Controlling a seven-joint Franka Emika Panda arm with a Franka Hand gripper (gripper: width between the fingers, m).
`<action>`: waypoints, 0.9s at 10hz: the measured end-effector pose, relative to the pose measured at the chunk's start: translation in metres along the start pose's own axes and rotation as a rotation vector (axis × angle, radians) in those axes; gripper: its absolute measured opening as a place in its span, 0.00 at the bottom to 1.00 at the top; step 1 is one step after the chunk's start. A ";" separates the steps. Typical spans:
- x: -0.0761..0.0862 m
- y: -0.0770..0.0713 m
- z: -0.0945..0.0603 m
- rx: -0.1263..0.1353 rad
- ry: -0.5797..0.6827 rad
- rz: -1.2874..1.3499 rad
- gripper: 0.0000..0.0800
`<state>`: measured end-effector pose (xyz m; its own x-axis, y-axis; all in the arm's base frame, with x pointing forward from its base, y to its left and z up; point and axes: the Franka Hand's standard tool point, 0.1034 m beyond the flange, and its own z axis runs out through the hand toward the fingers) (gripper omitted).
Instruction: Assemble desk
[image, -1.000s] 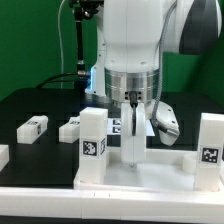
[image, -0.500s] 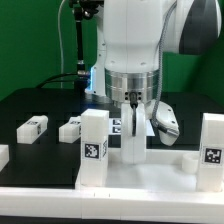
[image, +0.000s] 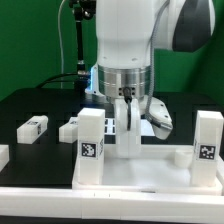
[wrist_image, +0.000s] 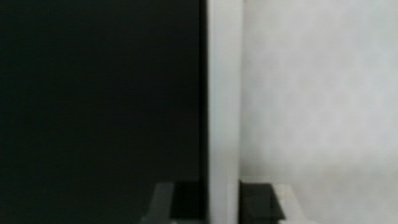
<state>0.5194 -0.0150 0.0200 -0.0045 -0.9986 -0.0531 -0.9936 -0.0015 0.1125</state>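
Note:
The white desk tabletop (image: 130, 172) lies at the front of the black table. One square leg (image: 92, 140) stands upright in it at the exterior view's left and another (image: 208, 142) at the right, both tagged. My gripper (image: 130, 140) points straight down over the tabletop's back edge, shut on its thin rim. In the wrist view the rim (wrist_image: 222, 90) runs as a white strip between my gripper's (wrist_image: 222, 203) fingers (wrist_image: 178, 203), with black table on one side and the white tabletop face (wrist_image: 320, 100) on the other. Two loose legs (image: 33, 127) (image: 72, 128) lie behind at the left.
My white wrist camera sits tilted just behind my gripper on the exterior view's right. The marker board (image: 113, 124) shows partly behind the fingers. A white piece (image: 3, 155) sits at the left edge. A green wall stands behind.
My gripper and the tabletop with its two upright legs have shifted slightly toward the exterior view's left. The loose legs have not moved.

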 end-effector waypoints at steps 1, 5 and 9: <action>0.004 0.005 0.001 -0.006 0.001 -0.005 0.09; 0.006 0.006 0.002 -0.004 0.005 -0.040 0.09; 0.010 0.005 0.001 0.000 0.010 -0.248 0.09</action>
<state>0.5145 -0.0248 0.0190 0.2410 -0.9680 -0.0698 -0.9641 -0.2470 0.0974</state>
